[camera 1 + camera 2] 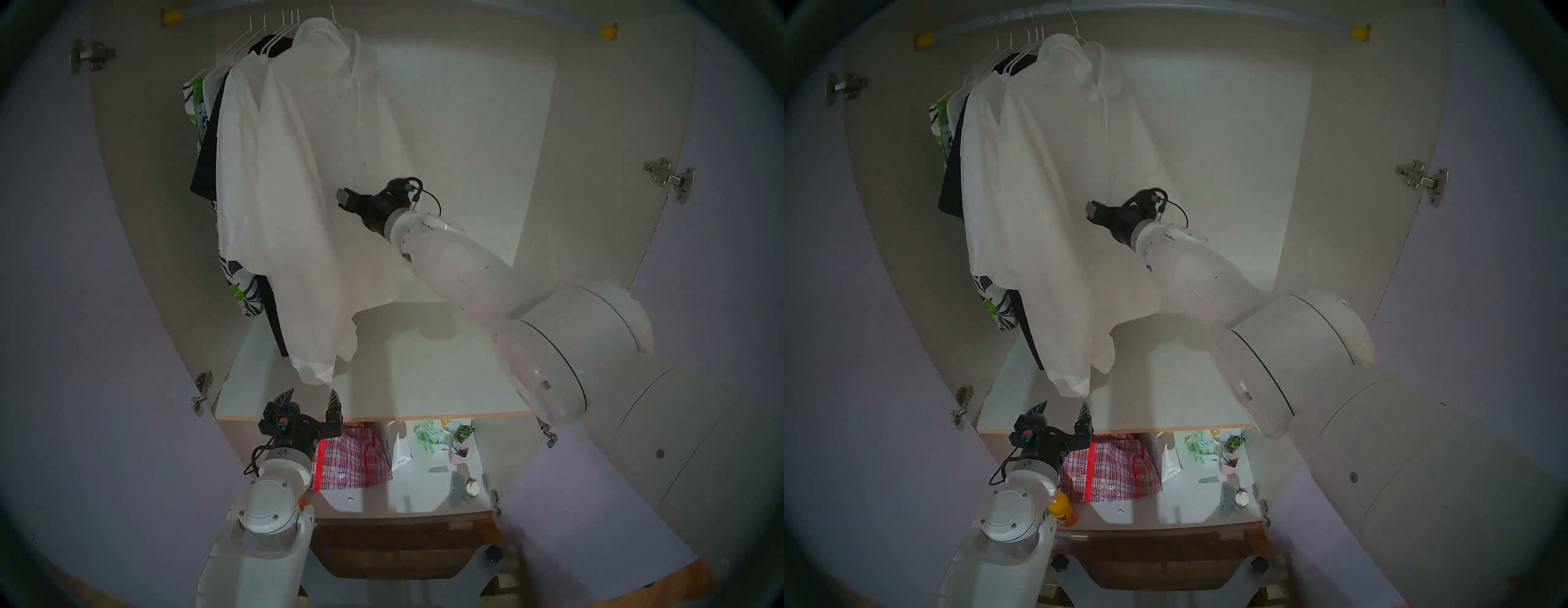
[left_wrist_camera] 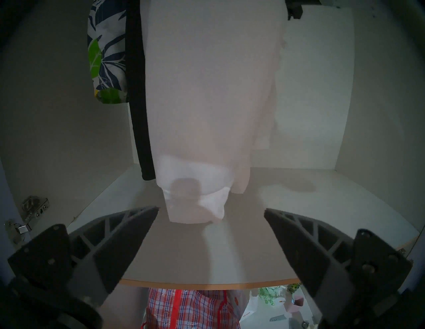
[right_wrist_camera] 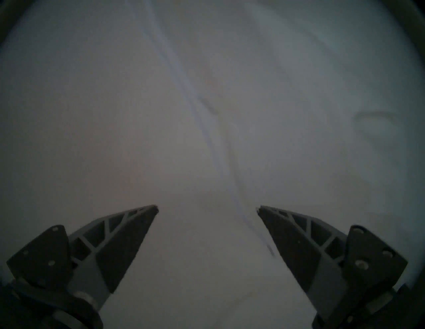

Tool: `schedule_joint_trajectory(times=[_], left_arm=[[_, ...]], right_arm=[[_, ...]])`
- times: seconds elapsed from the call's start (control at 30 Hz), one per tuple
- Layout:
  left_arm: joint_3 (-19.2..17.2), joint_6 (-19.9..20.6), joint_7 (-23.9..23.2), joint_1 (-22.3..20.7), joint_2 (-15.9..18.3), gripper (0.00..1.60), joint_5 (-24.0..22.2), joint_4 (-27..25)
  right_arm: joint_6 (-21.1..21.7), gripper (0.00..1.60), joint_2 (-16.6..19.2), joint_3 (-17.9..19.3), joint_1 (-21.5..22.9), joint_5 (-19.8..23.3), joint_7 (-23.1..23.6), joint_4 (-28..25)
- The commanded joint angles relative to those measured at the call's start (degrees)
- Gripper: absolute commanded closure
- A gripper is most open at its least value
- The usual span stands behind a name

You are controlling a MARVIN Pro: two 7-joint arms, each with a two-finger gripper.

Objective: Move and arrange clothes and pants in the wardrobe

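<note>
So my right gripper (image 3: 208, 208) has its jaws spread wide with nothing in them, nose right up against the white hooded jacket (image 1: 322, 178) in the middle of the head view. The jacket hangs on the rail (image 1: 466, 19), upper center, frontmost of the clothes (image 1: 237, 170) bunched at the upper left of the wardrobe (image 1: 594, 127). My left gripper (image 2: 211, 210) sits low, jaws also wide and empty, just below the jacket's hem over the white shelf (image 1: 424, 373). The red plaid bag (image 1: 352, 458) lies underneath.
</note>
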Motion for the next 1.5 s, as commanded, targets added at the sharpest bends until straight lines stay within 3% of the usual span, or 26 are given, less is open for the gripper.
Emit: schedule_joint_trajectory(times=[0.0, 0.1, 0.2, 0.37, 0.5, 0.6, 0.67, 0.7, 0.83, 0.93, 1.0, 1.1, 1.13, 1.23, 1.43, 1.47], left_arm=[[0.08, -0.34, -0.24, -0.42, 0.13, 0.0, -0.02, -1.7], [0.1, -0.37, -0.18, -0.47, 0.14, 0.0, -0.03, -1.62], [0.11, -0.38, -0.16, -0.49, 0.15, 0.0, -0.04, -1.58], [0.13, -0.38, -0.13, -0.5, 0.17, 0.0, -0.06, -1.56], [0.14, -0.38, -0.12, -0.5, 0.19, 0.0, -0.07, -1.58], [0.15, -0.38, -0.12, -0.48, 0.21, 0.0, -0.08, -1.6], [0.15, -0.37, -0.12, -0.47, 0.21, 0.0, -0.09, -1.62], [0.15, -0.37, -0.13, -0.46, 0.23, 0.0, -0.1, -1.64], [0.16, -0.36, -0.13, -0.44, 0.24, 0.0, -0.11, -1.67], [0.17, -0.31, -0.16, -0.39, 0.28, 0.0, -0.15, -1.79], [0.17, -0.3, -0.16, -0.38, 0.29, 0.0, -0.15, -1.81], [0.19, -0.29, -0.15, -0.37, 0.32, 0.0, -0.18, -1.82], [0.19, -0.28, -0.15, -0.36, 0.32, 0.0, -0.18, -1.83], [0.2, -0.24, -0.16, -0.33, 0.36, 0.0, -0.22, -1.9], [0.22, -0.32, -0.09, -0.41, 0.36, 0.0, -0.21, -1.75], [0.22, -0.32, -0.09, -0.41, 0.36, 0.0, -0.21, -1.75]], right_arm=[[-5.35, 0.0, 2.24, -0.61, -1.18, -1.5, -3.59, -4.01], [-9.03, 0.0, 4.41, -2.22, -4.07, -3.04, -6.83, -7.6], [-9.4, 0.0, 7.13, -3.07, -7.02, -3.32, -7.48, -11.48], [-5.86, 0.0, 13.04, -4.27, -14.01, -3.23, -6.97, -22.24], [-3.3, 0.0, 16.12, -4.94, -17.62, -2.92, -6.89, -26.66], [0.43, 0.0, 20.69, -4.84, -23.54, -2.6, -10.95, -34.09], [1.57, 0.0, 21.48, -4.63, -24.58, -2.31, -11.54, -35.75], [3.0, 0.0, 23.08, -4.5, -26.67, -2.14, -13.97, -39.51], [4.21, 0.0, 24.87, -3.35, -30.11, -2.14, -19.68, -44.95], [7.11, 0.0, 27.03, -3.53, -33.71, -0.83, -27.97, -51.92], [7.75, 0.0, 27.42, -4.09, -33.95, -1.08, -28.6, -52.36], [7.2, 0.0, 29.24, -5.54, -34.88, -0.2, -26.04, -52.09], [7.33, 0.0, 29.58, -6.0, -35.15, -0.58, -27.13, -51.91], [5.56, 0.0, 30.99, -5.91, -36.95, 0.41, -23.44, -51.24], [4.8, 0.0, 34.41, -6.65, -39.32, -0.19, -11.64, -52.41], [4.8, 0.0, 34.41, -6.65, -39.32, -0.19, -11.64, -52.41]])
